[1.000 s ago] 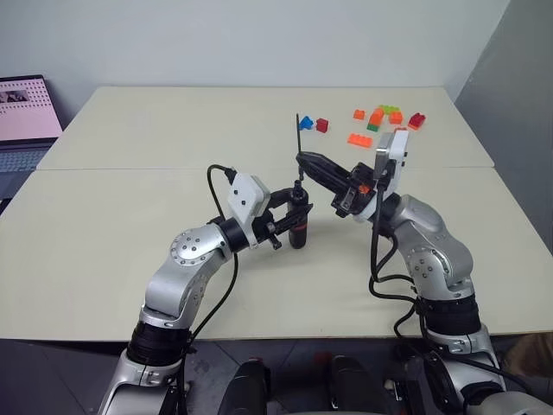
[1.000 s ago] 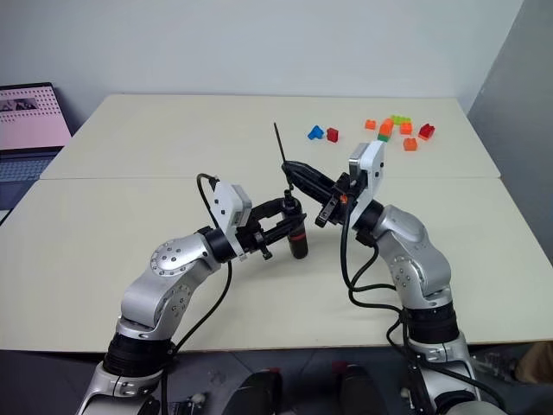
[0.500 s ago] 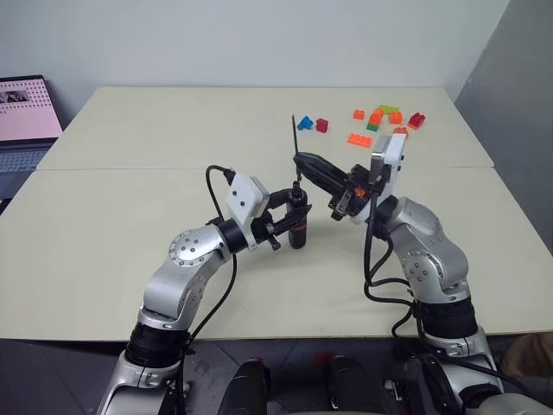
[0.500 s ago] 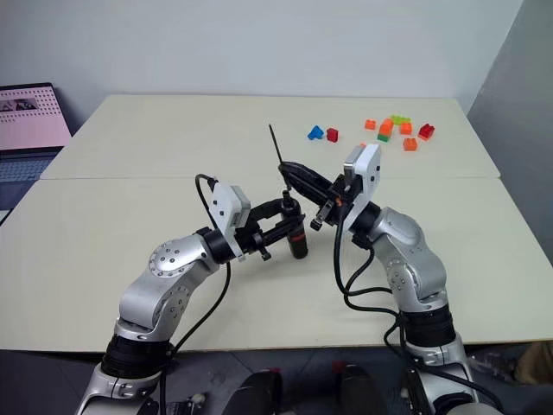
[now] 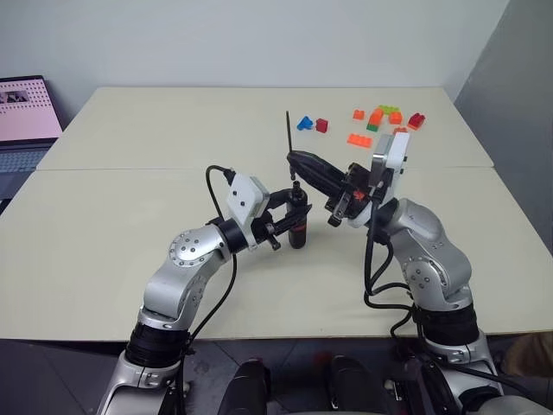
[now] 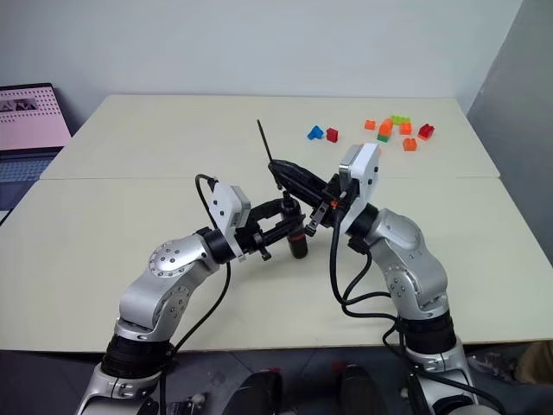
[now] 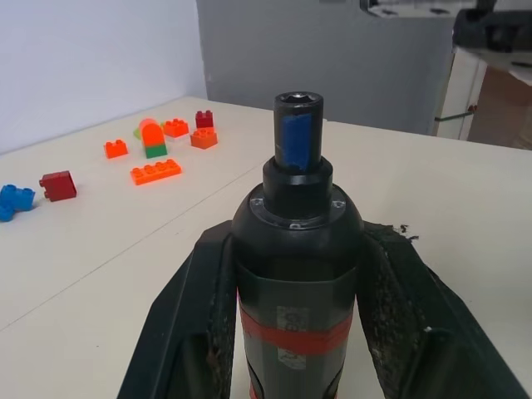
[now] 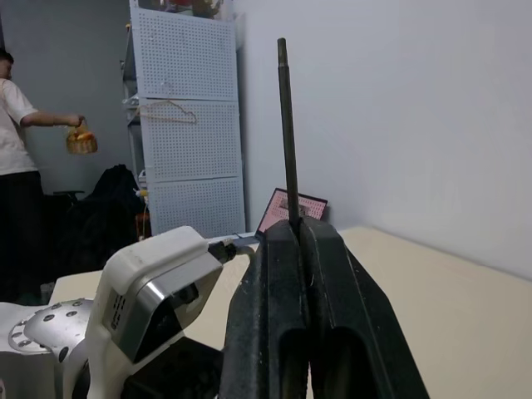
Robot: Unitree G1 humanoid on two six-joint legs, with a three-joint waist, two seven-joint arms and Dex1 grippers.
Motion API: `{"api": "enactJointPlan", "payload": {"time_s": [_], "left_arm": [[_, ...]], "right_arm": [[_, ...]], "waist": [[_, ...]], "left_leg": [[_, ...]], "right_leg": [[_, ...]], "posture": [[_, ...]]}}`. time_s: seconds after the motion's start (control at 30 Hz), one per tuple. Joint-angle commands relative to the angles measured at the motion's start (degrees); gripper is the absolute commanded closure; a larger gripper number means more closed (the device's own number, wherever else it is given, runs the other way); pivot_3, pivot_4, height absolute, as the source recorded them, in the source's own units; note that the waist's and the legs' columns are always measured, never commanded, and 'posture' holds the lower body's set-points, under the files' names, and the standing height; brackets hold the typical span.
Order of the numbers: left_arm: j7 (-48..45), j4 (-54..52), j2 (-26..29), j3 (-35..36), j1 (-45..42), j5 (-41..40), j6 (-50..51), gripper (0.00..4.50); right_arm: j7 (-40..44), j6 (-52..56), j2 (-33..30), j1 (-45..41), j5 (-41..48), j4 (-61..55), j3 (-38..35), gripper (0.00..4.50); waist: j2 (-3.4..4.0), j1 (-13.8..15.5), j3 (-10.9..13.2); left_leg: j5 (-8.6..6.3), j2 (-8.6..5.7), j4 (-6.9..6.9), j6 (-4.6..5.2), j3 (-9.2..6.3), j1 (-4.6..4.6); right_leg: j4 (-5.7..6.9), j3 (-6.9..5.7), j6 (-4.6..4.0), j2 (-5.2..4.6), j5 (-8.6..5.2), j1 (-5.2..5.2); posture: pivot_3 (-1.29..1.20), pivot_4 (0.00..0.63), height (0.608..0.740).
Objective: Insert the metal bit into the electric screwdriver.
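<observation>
The electric screwdriver (image 5: 298,226), black with a red band, stands upright on the table with my left gripper (image 5: 295,210) shut on it. In the left wrist view its open socket end with a blue patch (image 7: 298,137) points up between the fingers (image 7: 199,324). My right gripper (image 5: 294,158) is shut on the metal bit (image 5: 289,131), a thin dark rod sticking up out of the fingertips and leaning slightly left. The right gripper tip hovers just above and to the left of the screwdriver's top. The right wrist view shows the bit (image 8: 287,125) pinched between the fingers (image 8: 274,283).
Several coloured toy bricks (image 5: 380,117) lie at the back right, with a blue brick (image 5: 304,124) and a red one (image 5: 322,125) nearer the middle. A laptop (image 5: 26,121) sits at the far left edge. A person (image 8: 15,166) stands in the background.
My right gripper has shifted a little to the left with the bit, moving past the screwdriver's top. The left gripper and screwdriver have stayed put.
</observation>
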Motion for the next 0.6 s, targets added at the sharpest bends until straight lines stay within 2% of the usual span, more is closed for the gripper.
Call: {"api": "enactJointPlan", "payload": {"time_s": [0.03, 0.6], "left_arm": [[0.2, -0.4, 0.7, 0.5, 0.2, 0.5, 0.4, 2.85], [0.1, -0.7, 0.9, 0.4, 0.6, 0.5, 0.5, 2.85]], "right_arm": [[0.0, -1.4, 0.1, -0.1, -0.4, -0.5, 0.1, 4.5], [0.9, -4.3, 0.0, 1.1, -1.6, 2.2, 0.0, 4.5]], "waist": [[0.0, 0.0, 0.0], [0.0, 0.0, 0.0]], "left_leg": [[0.0, 0.0, 0.0, 0.0, 0.0, 0.0], [0.0, 0.0, 0.0, 0.0, 0.01, 0.01]], "right_leg": [[0.0, 0.0, 0.0, 0.0, 0.0, 0.0], [0.0, 0.01, 0.0, 0.01, 0.0, 0.01]], "posture": [[0.0, 0.15, 0.74], [0.0, 0.15, 0.74]]}}
